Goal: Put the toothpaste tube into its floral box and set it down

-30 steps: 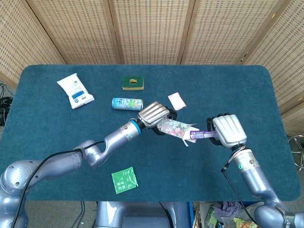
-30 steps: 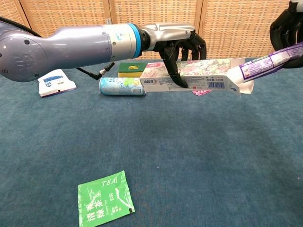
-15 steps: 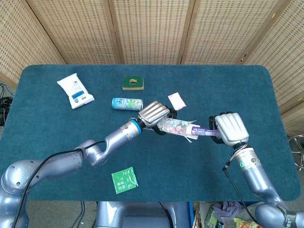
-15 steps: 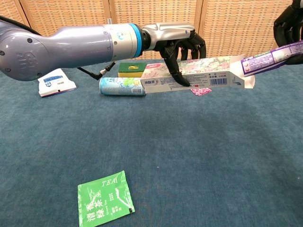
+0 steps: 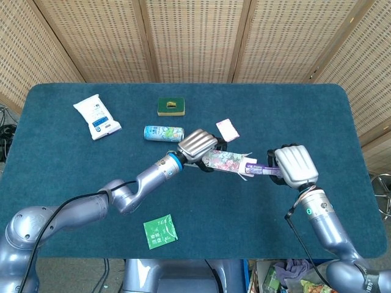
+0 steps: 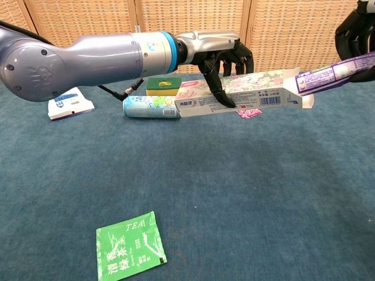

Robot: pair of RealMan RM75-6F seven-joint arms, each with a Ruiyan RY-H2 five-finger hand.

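My left hand (image 5: 198,146) (image 6: 220,57) grips the long floral box (image 5: 225,163) (image 6: 240,92) above the table, its open end with loose flaps pointing right. My right hand (image 5: 294,166) (image 6: 355,36) holds the purple-and-white toothpaste tube (image 5: 261,170) (image 6: 335,72) sloping down toward the box. The tube's near end sits right at the box's open mouth. How far the tube reaches inside the box I cannot tell.
On the blue table (image 5: 61,165) lie a green tea sachet (image 5: 160,231) (image 6: 130,244), a small can on its side (image 5: 164,133) (image 6: 151,107), a green-yellow sponge (image 5: 171,106) (image 6: 163,85), a wipes pack (image 5: 96,116) (image 6: 70,101) and a small pink card (image 5: 227,129) (image 6: 248,113).
Over the second the box tilted slightly and the tube end shifted around the open flaps, ending lined up at the box mouth. Both hands keep their holds.
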